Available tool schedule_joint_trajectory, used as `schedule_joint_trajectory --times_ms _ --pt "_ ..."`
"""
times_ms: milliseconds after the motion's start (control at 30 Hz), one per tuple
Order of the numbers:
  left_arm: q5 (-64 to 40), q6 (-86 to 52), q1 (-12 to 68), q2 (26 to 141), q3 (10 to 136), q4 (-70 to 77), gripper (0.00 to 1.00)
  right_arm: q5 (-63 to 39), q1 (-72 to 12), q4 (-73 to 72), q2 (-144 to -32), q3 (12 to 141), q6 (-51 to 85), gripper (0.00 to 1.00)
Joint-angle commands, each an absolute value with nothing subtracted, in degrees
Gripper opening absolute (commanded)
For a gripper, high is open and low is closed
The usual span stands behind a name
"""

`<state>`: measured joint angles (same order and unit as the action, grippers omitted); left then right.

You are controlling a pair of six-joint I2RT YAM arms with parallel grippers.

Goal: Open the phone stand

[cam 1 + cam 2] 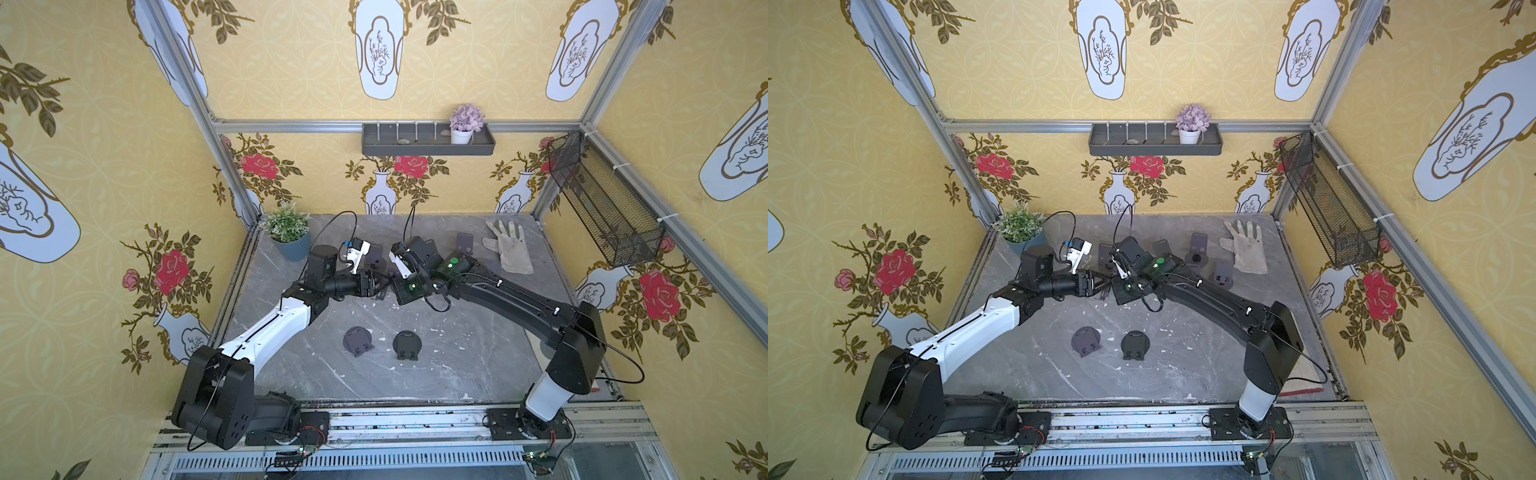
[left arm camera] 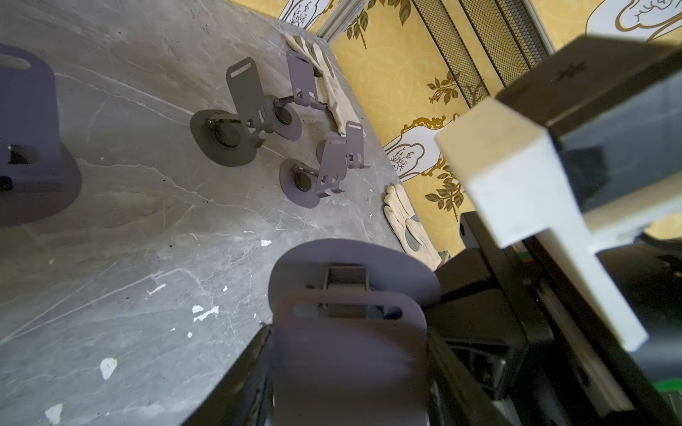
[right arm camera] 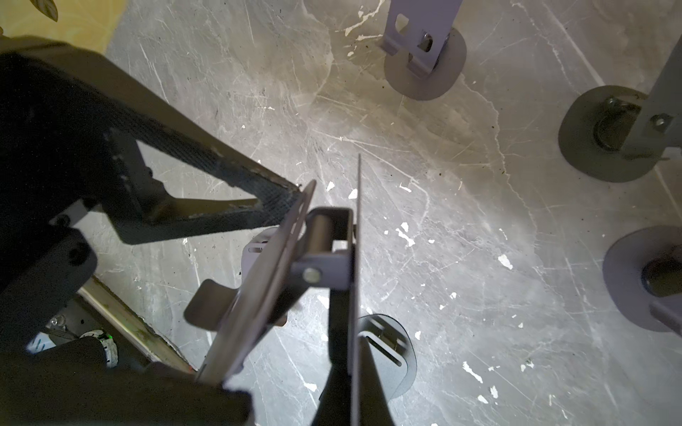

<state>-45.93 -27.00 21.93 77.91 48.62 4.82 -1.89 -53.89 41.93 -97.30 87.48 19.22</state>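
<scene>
Being held mid-frame in both top views, above table (image 1: 478, 353): phone stand (image 2: 350, 361) | base is being pinched by right gripper (image 3: 354, 332) | back plate is being flanked by left gripper (image 2: 347, 330) fingers, grip untellable.

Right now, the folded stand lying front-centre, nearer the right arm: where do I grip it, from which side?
Likely its lip end, from above. The folded stand lies flat on the table, plate folded down on the round base, so nothing else stands proud. The two lips overhang the base toward the front edge; set the jaws either side of that narrower plate there.
</scene>
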Motion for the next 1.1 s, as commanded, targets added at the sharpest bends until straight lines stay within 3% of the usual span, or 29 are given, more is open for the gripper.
schedule_joint_trajectory --times_ms 0,333,1067 --pt "-47.67 -26.02 22.07 78.29 48.97 6.24 0.53 -1.95 -53.79 40.63 -97.62 88.24 18.75 0.0" --pt "-44.22 -25.68 21.45 76.63 51.25 4.36 0.47 -2.56 -49.7 41.11 -97.62 87.21 21.56 0.0" --pt "-35.55 -24.46 20.65 70.14 55.81 1.11 0.47 -5.87 -40.11 45.52 -99.67 84.52 27.68 0.0"
